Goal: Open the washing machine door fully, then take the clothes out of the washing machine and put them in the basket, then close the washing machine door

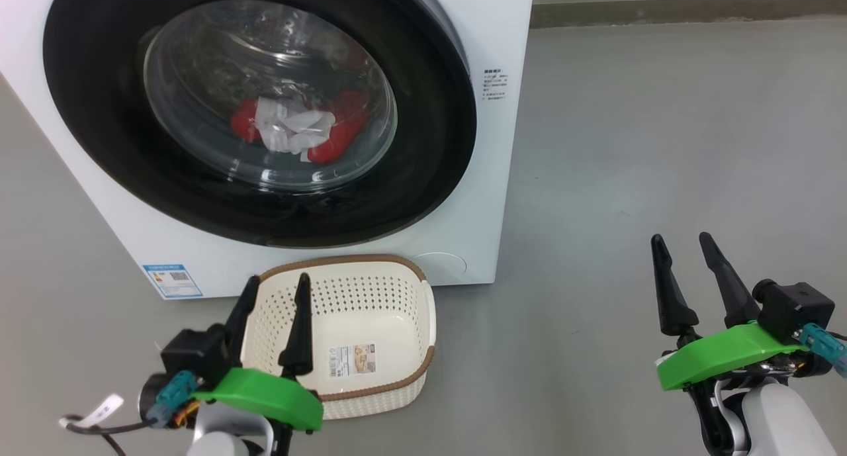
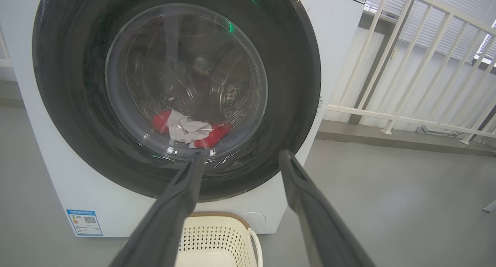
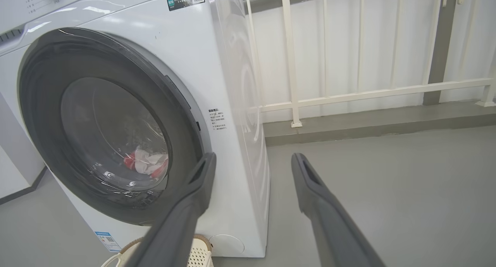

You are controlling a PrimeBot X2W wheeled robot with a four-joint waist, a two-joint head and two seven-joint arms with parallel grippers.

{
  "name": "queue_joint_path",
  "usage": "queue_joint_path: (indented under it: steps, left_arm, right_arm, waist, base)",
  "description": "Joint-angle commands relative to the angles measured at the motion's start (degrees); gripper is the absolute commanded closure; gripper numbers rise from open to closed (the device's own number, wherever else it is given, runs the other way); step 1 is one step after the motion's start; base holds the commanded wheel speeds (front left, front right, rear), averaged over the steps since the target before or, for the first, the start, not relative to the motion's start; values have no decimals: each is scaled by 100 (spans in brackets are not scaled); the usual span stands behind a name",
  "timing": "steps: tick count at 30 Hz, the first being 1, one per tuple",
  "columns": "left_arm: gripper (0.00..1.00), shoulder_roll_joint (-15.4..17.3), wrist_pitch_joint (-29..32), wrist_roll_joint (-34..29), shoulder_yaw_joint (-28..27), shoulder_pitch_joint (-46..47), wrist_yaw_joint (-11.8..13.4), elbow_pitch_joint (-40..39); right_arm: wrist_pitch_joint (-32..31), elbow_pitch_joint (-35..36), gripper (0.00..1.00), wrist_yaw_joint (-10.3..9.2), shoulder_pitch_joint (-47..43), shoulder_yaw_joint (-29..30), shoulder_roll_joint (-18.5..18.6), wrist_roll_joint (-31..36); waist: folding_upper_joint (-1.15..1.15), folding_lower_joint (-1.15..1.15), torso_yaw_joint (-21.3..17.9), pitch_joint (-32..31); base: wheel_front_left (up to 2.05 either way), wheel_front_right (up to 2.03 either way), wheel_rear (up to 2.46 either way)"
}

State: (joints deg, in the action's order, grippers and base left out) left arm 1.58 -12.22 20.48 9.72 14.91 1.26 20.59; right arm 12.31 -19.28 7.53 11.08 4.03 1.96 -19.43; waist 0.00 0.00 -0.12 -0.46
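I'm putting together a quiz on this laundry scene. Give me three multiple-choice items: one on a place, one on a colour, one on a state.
1. Where are the clothes?
A) in the basket
B) inside the washing machine, behind the door
C) on the floor

2. What colour is the rim of the basket?
A) brown
B) green
C) blue

3. How is the left gripper?
A) shut on the clothes
B) shut on the basket
C) open and empty

Answers:
1 B: red and white fabric shows through the door's window.
2 A: a brown band runs round the cream basket.
3 C: its fingers stand apart with nothing between them.
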Motion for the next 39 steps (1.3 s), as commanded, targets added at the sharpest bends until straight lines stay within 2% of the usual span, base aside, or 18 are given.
queue_joint_path:
  steps: [1,12,30,39]
  left_arm:
    - [0,121,-93,-221,-116,334,50,-125]
    - [0,130,-278,-967,-87,497,168,-112]
    - [0,130,-278,-982,-150,500,136,-107]
    - [0,130,-278,-975,-170,584,147,-251]
  right_arm:
    - [84,139,0,-4,287,-145,73,210]
    - [269,114,0,-4,448,-151,92,962]
    - [269,151,0,-4,455,-148,92,918]
    - [269,251,0,-4,582,-153,92,824]
  waist:
    - [0,0,-1,4]
    - [0,0,-5,40]
    - [0,0,7,116]
    - [0,0,5,431]
  base:
    - [0,0,0]
    - [0,0,0]
    - [0,0,0]
    - [0,0,0]
